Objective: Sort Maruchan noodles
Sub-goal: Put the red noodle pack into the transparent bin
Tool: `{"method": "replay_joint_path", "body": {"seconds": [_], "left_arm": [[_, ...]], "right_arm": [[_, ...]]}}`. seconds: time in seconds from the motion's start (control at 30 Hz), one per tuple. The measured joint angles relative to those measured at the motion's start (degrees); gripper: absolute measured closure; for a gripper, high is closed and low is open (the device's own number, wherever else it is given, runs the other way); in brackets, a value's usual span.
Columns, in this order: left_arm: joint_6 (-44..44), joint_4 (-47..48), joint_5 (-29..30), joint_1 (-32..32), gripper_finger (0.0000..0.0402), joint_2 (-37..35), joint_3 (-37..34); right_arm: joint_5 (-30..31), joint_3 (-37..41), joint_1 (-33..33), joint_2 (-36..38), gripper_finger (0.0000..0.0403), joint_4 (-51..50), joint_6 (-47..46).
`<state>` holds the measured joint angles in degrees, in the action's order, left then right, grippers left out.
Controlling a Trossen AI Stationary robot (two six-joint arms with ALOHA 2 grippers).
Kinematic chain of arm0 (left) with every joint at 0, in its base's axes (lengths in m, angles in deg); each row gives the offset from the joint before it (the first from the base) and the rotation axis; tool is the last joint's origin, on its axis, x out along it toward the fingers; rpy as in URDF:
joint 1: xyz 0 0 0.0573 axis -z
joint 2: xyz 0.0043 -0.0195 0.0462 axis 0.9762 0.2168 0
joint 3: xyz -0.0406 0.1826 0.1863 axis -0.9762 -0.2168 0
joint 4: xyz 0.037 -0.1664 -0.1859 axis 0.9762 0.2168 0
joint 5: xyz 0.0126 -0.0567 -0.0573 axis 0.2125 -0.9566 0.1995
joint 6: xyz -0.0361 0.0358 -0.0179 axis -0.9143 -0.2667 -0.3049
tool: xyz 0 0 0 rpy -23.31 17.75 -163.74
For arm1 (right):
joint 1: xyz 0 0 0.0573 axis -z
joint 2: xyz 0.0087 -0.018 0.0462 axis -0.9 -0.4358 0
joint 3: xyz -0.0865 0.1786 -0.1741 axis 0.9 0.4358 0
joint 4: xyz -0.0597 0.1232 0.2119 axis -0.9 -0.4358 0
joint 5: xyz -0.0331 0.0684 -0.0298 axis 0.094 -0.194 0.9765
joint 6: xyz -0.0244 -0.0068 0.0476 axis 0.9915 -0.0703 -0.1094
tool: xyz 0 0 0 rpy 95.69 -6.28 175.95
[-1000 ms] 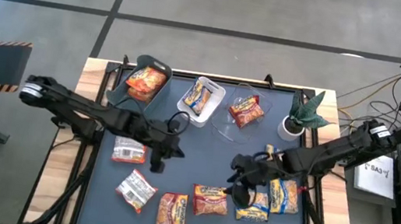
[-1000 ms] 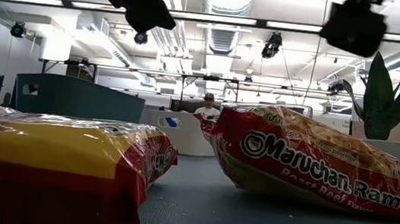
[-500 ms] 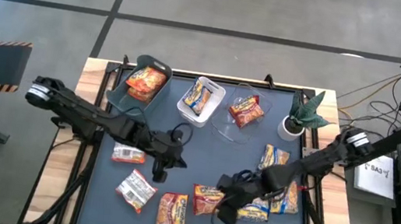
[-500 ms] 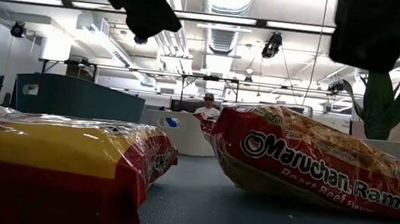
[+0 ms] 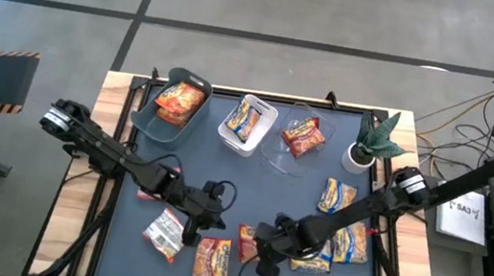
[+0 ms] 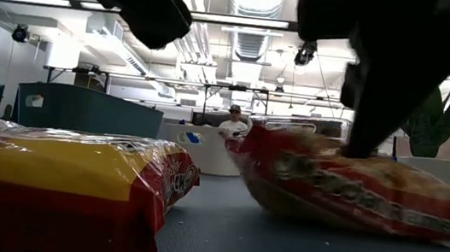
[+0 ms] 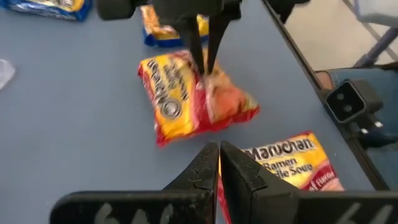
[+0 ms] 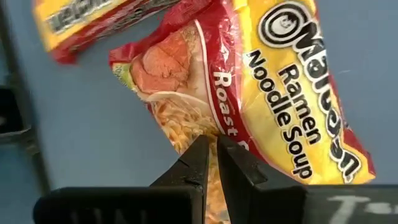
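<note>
Now the right hand (image 5: 255, 252) is down on the roast beef packet (image 5: 248, 245) near the front middle of the tabletop (image 5: 241, 181). In the right wrist view its two fingers (image 8: 198, 163) stand nearly together, pinching the packet's crinkled wrapper where the noodle picture sits. From the left wrist view the same thin fingers are seen coming down onto the middle of that red-and-yellow packet (image 7: 193, 96).

Just across from it, the left hand (image 5: 209, 215) hangs above the tabletop with its fingers (image 7: 202, 168) almost touching, nothing between them. Beneath and a little ahead of this hand lies another orange-red packet (image 5: 212, 260), label up, and just beside that, toward the left arm's side, a whitish-silver packet (image 5: 164, 232).

Farther out past the right hand, blue-and-yellow packets (image 5: 341, 238) lie in a loose group under the right arm, with one more (image 5: 336, 195) near the potted plant (image 5: 370, 141).

Well beyond both hands, along the far edge, stand three bins: a grey-green bin (image 5: 164, 119) holding an orange-red packet, a white bin (image 5: 259, 136) holding a blue-and-yellow one, and a clear bin (image 5: 281, 157) holding a red one.

In the low view a person (image 6: 232, 120) sits far back in the room.
</note>
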<state>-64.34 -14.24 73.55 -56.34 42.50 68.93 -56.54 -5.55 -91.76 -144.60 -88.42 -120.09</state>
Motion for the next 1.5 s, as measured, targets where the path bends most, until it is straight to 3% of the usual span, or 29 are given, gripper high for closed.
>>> {"method": "replay_joint_path", "body": {"seconds": [0.07,0.17,0.23,0.4,0.5,0.87,1.17,1.3,1.5], "left_arm": [[0.12,-0.32,0.82,0.16,0.0401,-0.02,0.00],[0.77,-1.51,0.89,0.14,0.0401,0.00,0.01],[1.19,-1.51,1.04,0.16,0.0401,0.03,-0.01],[1.76,-0.75,7.21,0.18,0.0401,0.15,-0.17],[2.13,-0.65,11.36,-0.27,0.0402,1.54,-0.17],[2.80,-8.77,14.00,-4.45,0.0402,13.16,-0.20],[2.81,-7.15,13.89,-7.40,0.0402,14.56,-0.06],[2.56,-5.06,13.91,-8.19,0.0402,14.58,-0.08],[1.83,-4.50,13.87,-8.47,0.0402,14.82,-0.12]], "right_arm": [[4.68,-0.17,0.66,-0.44,0.0376,0.52,1.27],[18.22,-0.06,2.25,-0.63,0.0376,-0.20,1.82],[20.81,-0.06,3.54,-0.26,0.0376,0.05,4.27],[8.28,-0.28,5.32,4.01,0.0376,-0.36,2.10],[5.07,0.40,5.40,6.45,0.0376,-1.77,-2.03],[7.26,11.29,5.32,14.40,0.0376,-0.83,-9.98],[10.76,28.06,7.20,21.66,0.0372,20.51,-18.67],[10.56,32.14,8.65,23.70,0.0341,26.10,-21.61],[10.55,34.08,9.25,24.09,0.0252,26.01,-27.19]]}}
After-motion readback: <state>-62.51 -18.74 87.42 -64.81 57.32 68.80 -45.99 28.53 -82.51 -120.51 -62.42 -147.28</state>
